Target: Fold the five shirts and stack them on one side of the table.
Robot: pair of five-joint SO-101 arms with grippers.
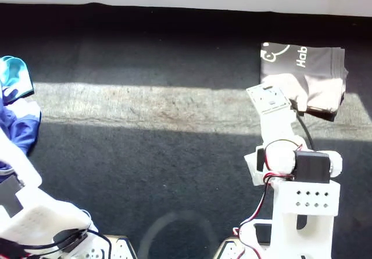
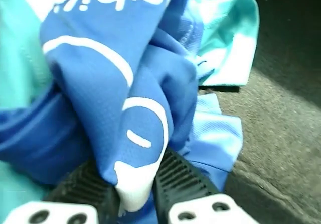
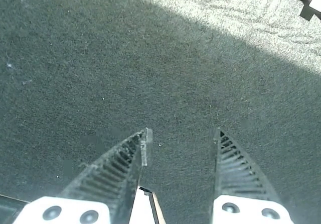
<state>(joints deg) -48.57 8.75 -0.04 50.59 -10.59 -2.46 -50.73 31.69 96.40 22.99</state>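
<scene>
Left gripper [image 2: 135,191]: clamped on a fold of the blue shirt [image 2: 150,83]. Both ribbed fingers [image 2: 180,181] press the cloth from either side. A white-printed patch of the fabric is pinched between them.

Blue shirt is bunched, not flat, and rises straight off the fingertips. Teal shirt [image 2: 228,33] lies just behind and beside it, touching. A paler blue layer shows under the bunch near the gripper; cannot tell which shirt it belongs to.

High view: the blue and teal heap sits at the table's left edge, teal on the far side and blue on the near side. Left arm [image 1: 35,212] runs from the near left corner toward the heap.

Right gripper [image 3: 180,153]: jaws apart, holding nothing. Bare dark mat [image 3: 150,73] lies under and between its fingertips. Sun band [image 3: 241,18] crosses the mat beyond them.

Grey shirt [image 1: 302,73]: folded into a neat rectangle with white print up, lying at the far right of the table. Its near edge falls inside the sun band. Right arm [image 1: 290,160] stands at the near right with its upper end at the grey shirt's near left corner. Cannot tell from above whether they touch.

The grey shirt and the blue and teal heap are well apart, on opposite sides of the table.
</scene>
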